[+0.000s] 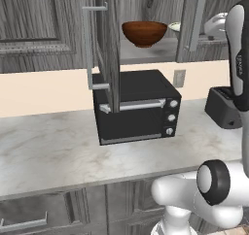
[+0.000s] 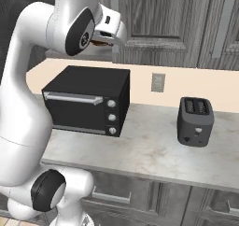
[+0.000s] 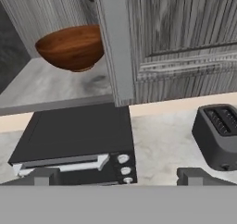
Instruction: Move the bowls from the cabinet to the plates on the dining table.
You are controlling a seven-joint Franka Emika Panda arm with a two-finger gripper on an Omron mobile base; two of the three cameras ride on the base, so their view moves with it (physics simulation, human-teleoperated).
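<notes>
Wood bowl (image 3: 70, 47) on open cabinet (image 3: 180, 38) shelf, well beyond fingers (image 3: 44, 176), spread apart w/ nothing between.

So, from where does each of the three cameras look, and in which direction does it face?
Left base view: behind the arm, to its left, facing the open cabinet with the brown bowl; white arm at lower right.
Right base view: behind, to its right, facing the counter; arm at left.
Hand view: on the hand, facing the bowl; open pincer at the bottom.
All share the toaster oven and toaster.
</notes>
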